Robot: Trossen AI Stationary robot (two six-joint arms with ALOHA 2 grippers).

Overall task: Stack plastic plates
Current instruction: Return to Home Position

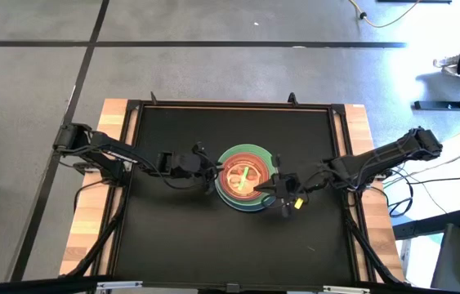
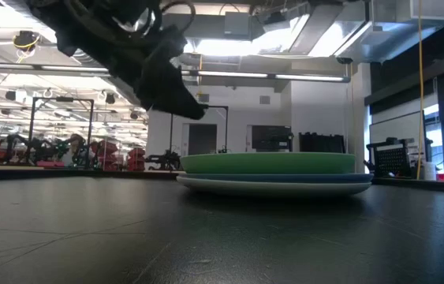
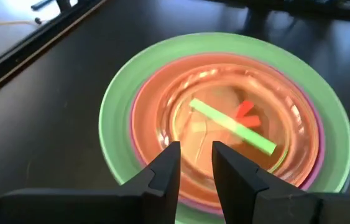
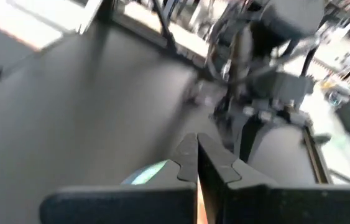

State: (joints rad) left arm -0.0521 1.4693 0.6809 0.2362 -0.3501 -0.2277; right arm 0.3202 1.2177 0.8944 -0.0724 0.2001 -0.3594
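The left gripper (image 3: 193,157) hangs over one rim of the stack, its two dark fingers a narrow gap apart with nothing between them. The right gripper (image 4: 197,155) sits at the opposite rim with its fingers pressed together, and nothing shows in their grip.

Between the two, at mid-table, stands the pile of round plastic plates (image 1: 244,178). The left wrist view looks down into it. A small translucent plate with a green centre bar (image 3: 230,127) lies uppermost, inside an orange-brown plate (image 3: 162,109). That one rests in a purple-rimmed plate (image 3: 135,127), all on the large green plate (image 3: 114,118).

The low view shows what lies beneath: under the green rim are a blue plate (image 2: 285,178) and a pale white plate (image 2: 277,187), resting flat on the table.

The black table surface (image 1: 172,237) stretches wide on every side of the pile, which stands well apart from the wooden table edges (image 1: 91,212).
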